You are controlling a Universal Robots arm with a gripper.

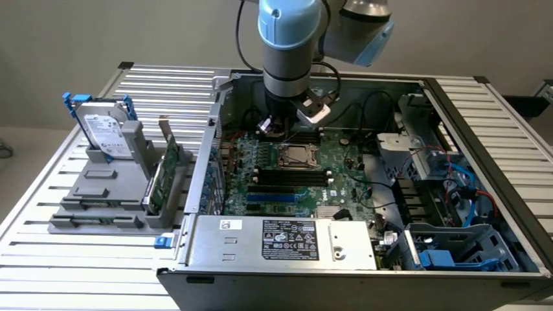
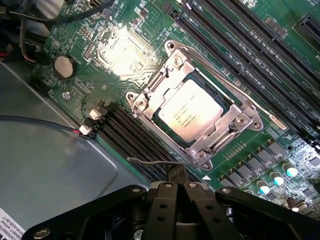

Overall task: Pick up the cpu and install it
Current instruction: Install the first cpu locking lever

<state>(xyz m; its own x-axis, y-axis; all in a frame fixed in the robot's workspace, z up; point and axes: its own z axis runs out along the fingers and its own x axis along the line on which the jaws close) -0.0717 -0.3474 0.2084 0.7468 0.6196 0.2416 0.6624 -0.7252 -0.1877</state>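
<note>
The cpu (image 2: 190, 110) is a flat silver-grey square lying inside the metal socket frame (image 2: 150, 97) on the green motherboard (image 2: 135, 30); in the exterior view the cpu (image 1: 298, 155) shows mid-board inside the open computer case. My gripper (image 2: 176, 175) hangs above the board just beside the socket, apart from the chip, with its black fingers (image 2: 162, 210) pressed together on nothing. In the exterior view the gripper (image 1: 278, 128) sits under the grey and blue arm, behind the socket.
A grey holder (image 1: 112, 194) at the exterior view's left carries a hard drive with blue brackets (image 1: 108, 133) and an upright green card (image 1: 166, 172). The power supply (image 1: 285, 240) fills the case front. Drive cages and blue cables (image 1: 458, 188) crowd the right. Black memory slots (image 2: 235, 55) flank the socket.
</note>
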